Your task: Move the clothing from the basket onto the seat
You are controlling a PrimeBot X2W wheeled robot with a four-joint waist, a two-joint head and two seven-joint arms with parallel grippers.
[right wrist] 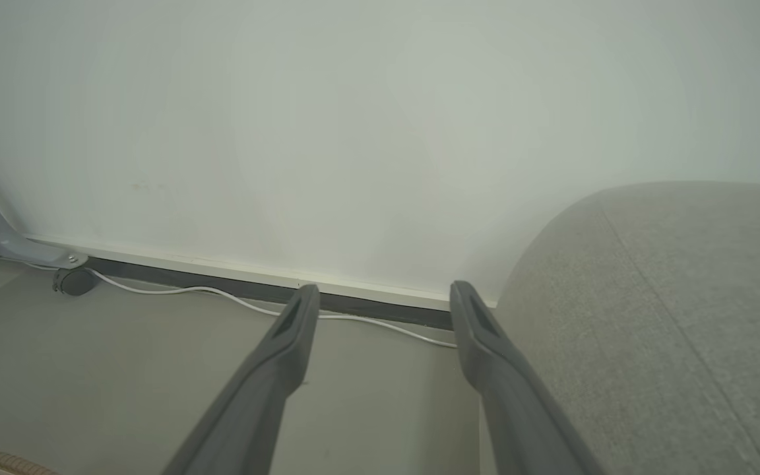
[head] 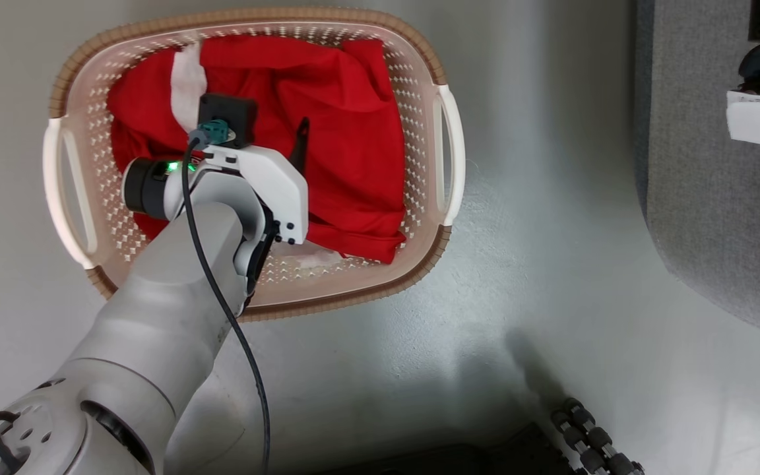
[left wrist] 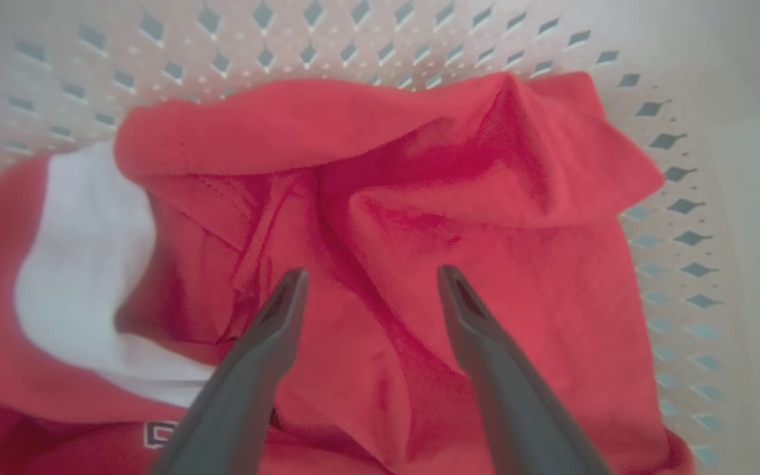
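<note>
Two fingers of my left hand stand spread in the left wrist view, with nothing between them. Their tips aim at a raised fold near the middle of the clothing. Whether they touch the cloth yet, I cannot tell. Closing here could pinch just the top layer, I think, and leave part of the heap in the basket. Going deeper risks a tip catching one of the holes in its side.

In the head view, the clothing lies heaped in the basket, which sits on the floor. My left hand is down over the middle of the heap. The seat is well apart to the right. A weak grip could drop cloth on the floor on the way over, or a trailing end could snag the rim and drag the basket along.

In the right wrist view, my right hand is spread and empty. It is just beside the seat's rounded corner, away from the clothing, pointing toward the wall.
</note>
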